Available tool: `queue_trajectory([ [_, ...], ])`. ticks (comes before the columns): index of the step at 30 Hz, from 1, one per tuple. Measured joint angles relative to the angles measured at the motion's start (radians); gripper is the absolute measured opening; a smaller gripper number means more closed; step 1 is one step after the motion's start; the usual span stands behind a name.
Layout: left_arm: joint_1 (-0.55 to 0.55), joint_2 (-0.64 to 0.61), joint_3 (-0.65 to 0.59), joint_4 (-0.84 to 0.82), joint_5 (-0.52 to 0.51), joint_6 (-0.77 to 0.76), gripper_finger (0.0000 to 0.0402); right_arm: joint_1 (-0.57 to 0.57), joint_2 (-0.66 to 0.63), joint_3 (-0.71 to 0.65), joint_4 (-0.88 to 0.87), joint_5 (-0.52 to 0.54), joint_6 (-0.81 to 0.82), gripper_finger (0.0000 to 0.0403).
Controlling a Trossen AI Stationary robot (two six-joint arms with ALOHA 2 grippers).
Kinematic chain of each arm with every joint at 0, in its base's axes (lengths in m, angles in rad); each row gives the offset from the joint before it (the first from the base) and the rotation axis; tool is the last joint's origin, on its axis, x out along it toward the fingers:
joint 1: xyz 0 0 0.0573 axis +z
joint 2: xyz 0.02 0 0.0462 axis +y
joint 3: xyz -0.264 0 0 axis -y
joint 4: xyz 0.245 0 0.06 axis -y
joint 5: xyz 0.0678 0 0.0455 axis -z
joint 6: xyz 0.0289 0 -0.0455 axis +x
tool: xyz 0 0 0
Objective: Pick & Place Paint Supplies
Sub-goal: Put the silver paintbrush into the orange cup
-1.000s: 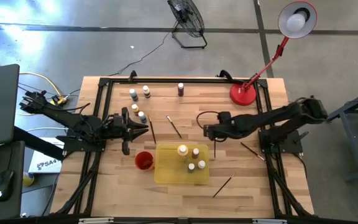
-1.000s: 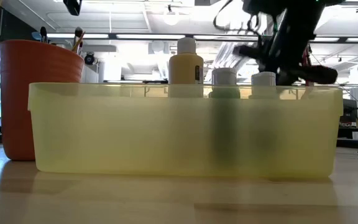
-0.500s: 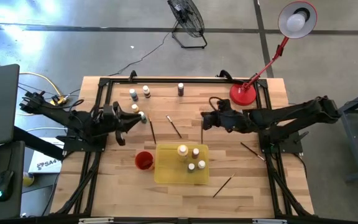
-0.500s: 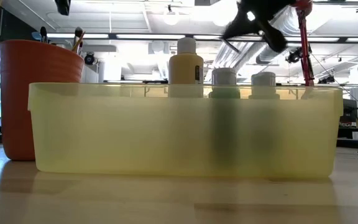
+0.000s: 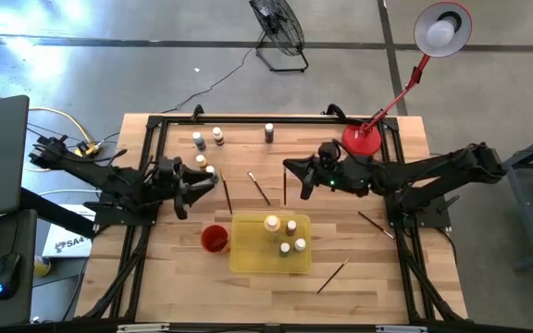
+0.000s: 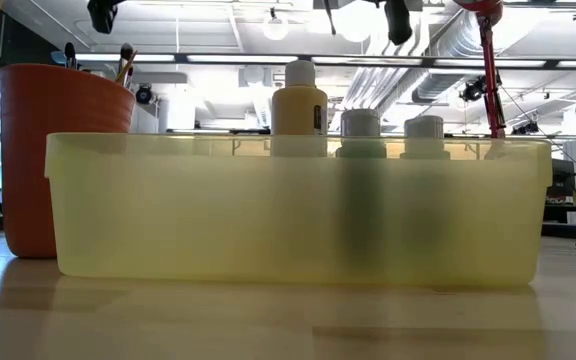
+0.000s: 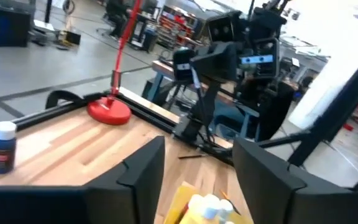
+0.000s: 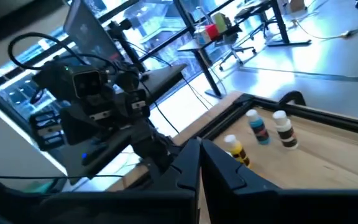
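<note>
Small pale-capped paint bottles (image 5: pixel 282 236) upright in translucent yellow tray (image 5: pixel 248 259), below right pincer (image 5: pixel 291 169), clamped on thin dark paintbrush (image 5: pixel 284 188). Left pincer (image 5: pixel 213 181) apart, beside another bottle (image 5: pixel 210 171) on wooden counter (image 5: pixel 378 268).

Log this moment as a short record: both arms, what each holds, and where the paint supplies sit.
left gripper: fingers open, empty, at the table's left side beside two loose bottles
right gripper: fingers shut on a paintbrush that hangs down from it, above the table beyond the tray
yellow tray: four bottles in tray, one larger and yellowish
red cup: just left of the tray, brush tips sticking out
loose bottles: five, four on the left of the table and a dark one at the back near the middle
loose brushes: four lying on the wood
</note>
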Motion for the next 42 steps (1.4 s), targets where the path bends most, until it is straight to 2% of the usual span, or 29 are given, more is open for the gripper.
queue_trajectory([
  [5, 0.011, 0.051, 0.039, -0.036, 0.037, -0.035, 0.0181, 0.002, 0.012, 0.000, 0.016, -0.028, -0.011, 0.0003],
  [8, 0.073, 0.106, 0.104, -0.093, 0.130, -0.035, 0.0164, 0.010, 0.019, 0.000, 0.020, -0.048, -0.014, 0.0003],
  [12, 0.205, 0.189, 0.193, -0.186, 0.299, -0.015, 0.0149, 0.014, 0.030, 0.000, 0.043, -0.060, -0.027, 0.0003],
  [15, 0.334, 0.235, 0.215, -0.217, 0.486, -0.010, 0.0148, 0.017, 0.039, 0.000, 0.082, -0.084, -0.061, 0.0003],
  [19, 0.477, 0.312, 0.219, -0.056, 0.778, -0.037, 0.0147, 0.017, 0.041, 0.000, 0.105, -0.115, -0.087, 0.0003],
  [22, 0.529, 0.375, 0.221, 0.067, 0.884, -0.045, 0.0147, 0.017, 0.041, 0.000, 0.106, -0.127, -0.096, 0.0003],
  [27, 0.536, 0.479, 0.228, 0.197, 0.941, -0.019, 0.0147, 0.017, 0.042, 0.000, 0.106, -0.127, -0.097, 0.0003],
  [37, 0.526, 0.647, 0.359, 0.198, 0.995, 0.017, 0.0147, 0.017, 0.042, 0.000, 0.099, -0.127, -0.097, 0.0003],
  [42, 0.501, 0.697, 0.433, 0.186, 0.993, 0.103, 0.0147, 0.017, 0.042, 0.000, 0.099, -0.128, -0.098, 0.0003],
])
